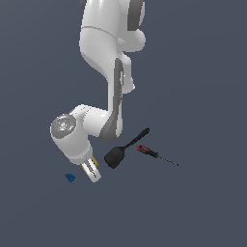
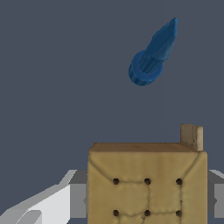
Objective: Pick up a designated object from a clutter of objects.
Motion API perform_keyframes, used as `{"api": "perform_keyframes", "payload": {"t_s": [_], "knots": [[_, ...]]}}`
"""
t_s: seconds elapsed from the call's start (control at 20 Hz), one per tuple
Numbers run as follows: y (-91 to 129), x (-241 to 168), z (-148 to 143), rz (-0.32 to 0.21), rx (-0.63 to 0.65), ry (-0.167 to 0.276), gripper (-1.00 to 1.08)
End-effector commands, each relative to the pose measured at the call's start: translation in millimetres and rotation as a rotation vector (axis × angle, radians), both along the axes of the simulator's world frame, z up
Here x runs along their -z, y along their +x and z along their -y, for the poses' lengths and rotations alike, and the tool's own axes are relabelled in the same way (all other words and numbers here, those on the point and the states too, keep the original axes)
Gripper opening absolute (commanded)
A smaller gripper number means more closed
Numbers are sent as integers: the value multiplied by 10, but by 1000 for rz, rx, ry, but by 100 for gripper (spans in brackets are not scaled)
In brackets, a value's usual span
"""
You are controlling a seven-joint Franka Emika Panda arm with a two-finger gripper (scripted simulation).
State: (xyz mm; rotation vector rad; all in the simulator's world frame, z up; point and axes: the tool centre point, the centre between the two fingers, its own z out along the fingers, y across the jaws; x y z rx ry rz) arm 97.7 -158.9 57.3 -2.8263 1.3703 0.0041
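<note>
The designated object [image 2: 146, 183], a flat tan-yellow square with small dark dots, fills the space between my two fingers in the wrist view. One grey finger [image 2: 78, 199] presses on one side of it and the other finger [image 2: 217, 197] on the opposite side. My gripper [image 2: 146, 205] is shut on it. In the exterior view the gripper [image 1: 95, 174] points down at the lower left, and only a thin tan sliver of the designated object [image 1: 95, 164] shows at the fingers. The rest of the clutter lies around it on the dark floor.
A tiny blue lump [image 1: 70, 178] [image 2: 153, 52] lies just off the gripper toward the exterior view's left. A black spatula [image 1: 116, 155] lies close on the exterior view's right of the gripper, with a red-and-black-handled screwdriver [image 1: 154, 154] beyond it.
</note>
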Motion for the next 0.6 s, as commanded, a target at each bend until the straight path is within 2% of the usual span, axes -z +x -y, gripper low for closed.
{"api": "perform_keyframes", "payload": {"t_s": [0.0,0.55], "knots": [[-38,-203,41,2,1,0,-100],[-302,-1424,285,2,2,1,-100]]}}
